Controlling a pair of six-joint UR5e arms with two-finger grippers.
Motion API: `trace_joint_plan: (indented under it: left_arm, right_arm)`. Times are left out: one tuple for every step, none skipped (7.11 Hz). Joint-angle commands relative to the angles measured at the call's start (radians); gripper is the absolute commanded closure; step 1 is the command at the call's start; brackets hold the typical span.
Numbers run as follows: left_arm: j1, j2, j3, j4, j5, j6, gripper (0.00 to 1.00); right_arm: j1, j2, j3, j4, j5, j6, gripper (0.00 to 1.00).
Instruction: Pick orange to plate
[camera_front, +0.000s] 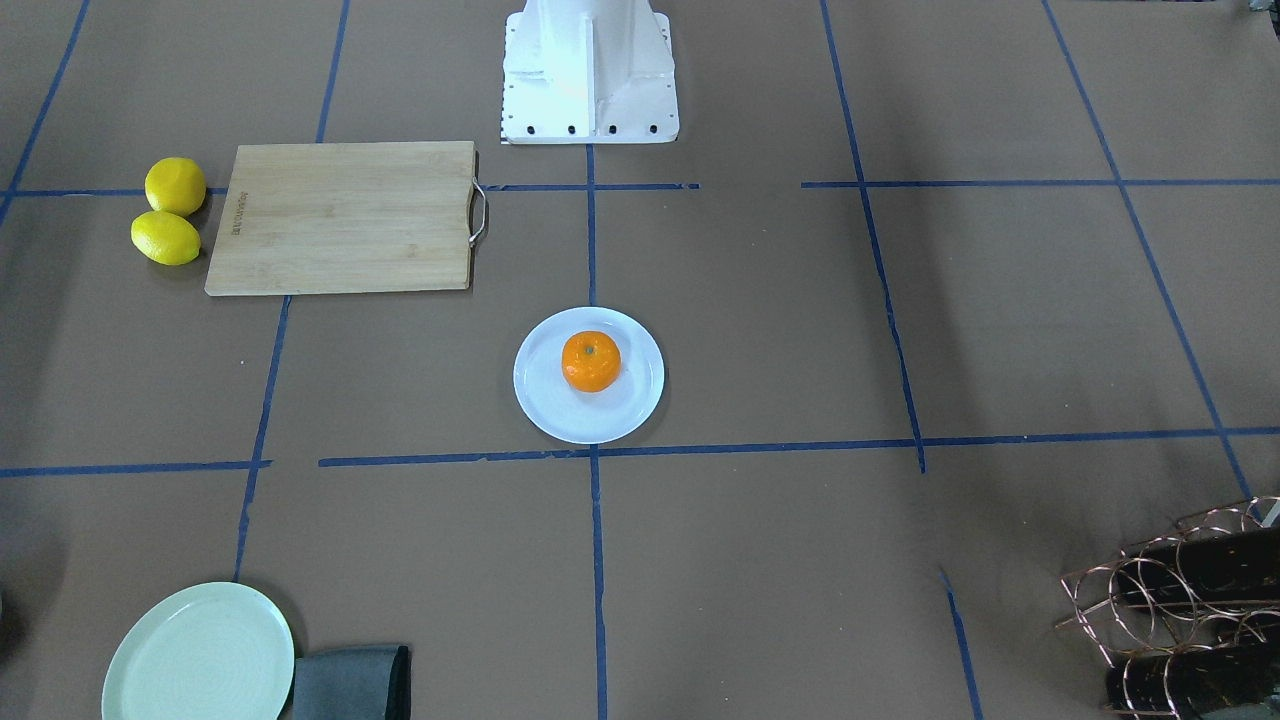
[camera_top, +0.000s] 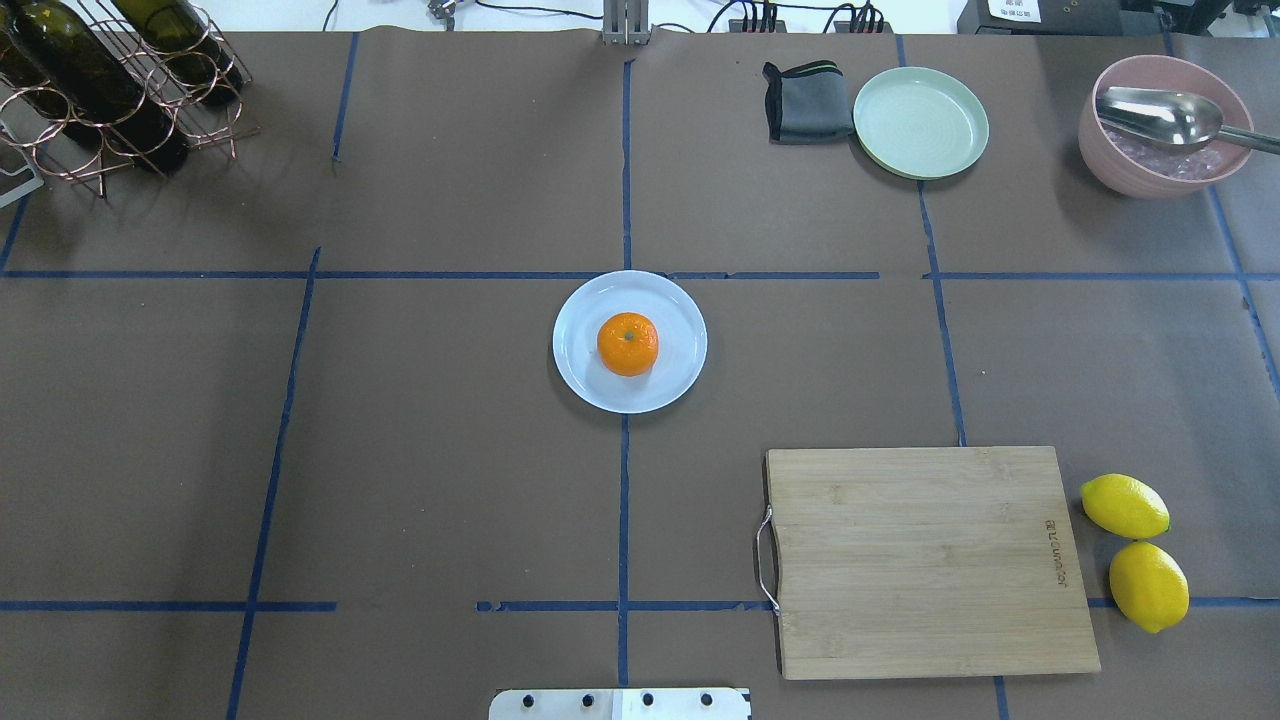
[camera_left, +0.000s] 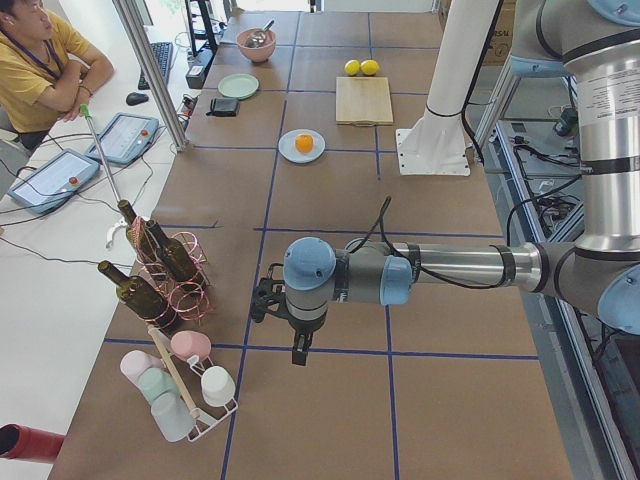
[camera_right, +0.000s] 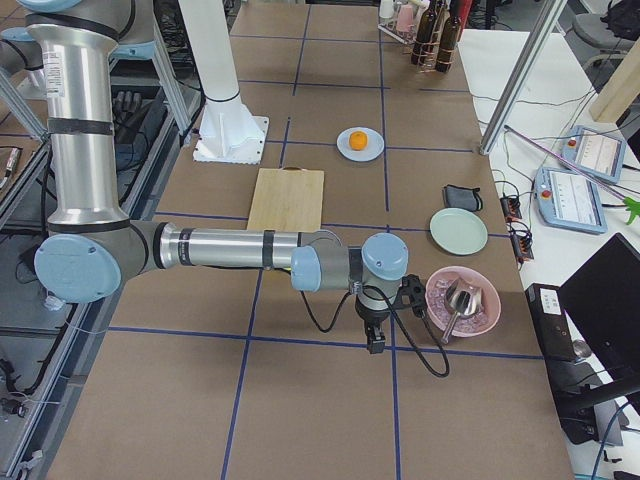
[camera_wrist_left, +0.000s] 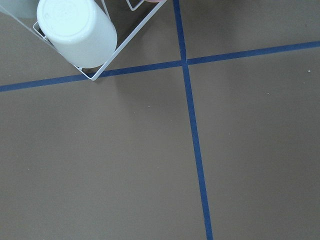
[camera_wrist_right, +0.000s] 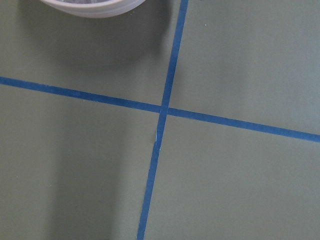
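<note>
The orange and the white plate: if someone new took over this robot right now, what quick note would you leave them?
Left gripper: hangs over bare table near the cup rack, far from the plate; open or shut cannot be told.
Right gripper: hangs beside the pink bowl at the opposite end; state also cannot be told.
Orange: sits on the white plate at mid-table, in neither gripper.
Done: the orange is on the plate.
Left: apparently nothing.
</note>
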Motion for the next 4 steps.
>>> trace_joint_plan:
  left_arm:
    - [0.0, -0.002, 0.0, -0.002, -0.001, 0.001, 0.0]
    - [0.0, -0.004, 0.0, -0.002, -0.001, 0.001, 0.0]
    - [0.0, -0.004, 0.0, -0.002, -0.001, 0.001, 0.0]
    - [0.0, -0.004, 0.003, -0.02, -0.001, 0.001, 0.0]
  right_arm:
    - [0.0, 0.0, -0.003, 0.0, -0.002, 0.0, 0.0]
    - [0.0, 0.001, -0.003, 0.0, -0.002, 0.002, 0.0]
    - [0.0, 0.001, -0.003, 0.0, -0.002, 0.002, 0.0]
    - [0.0, 0.0, -0.003, 0.0, -0.002, 0.002, 0.0]
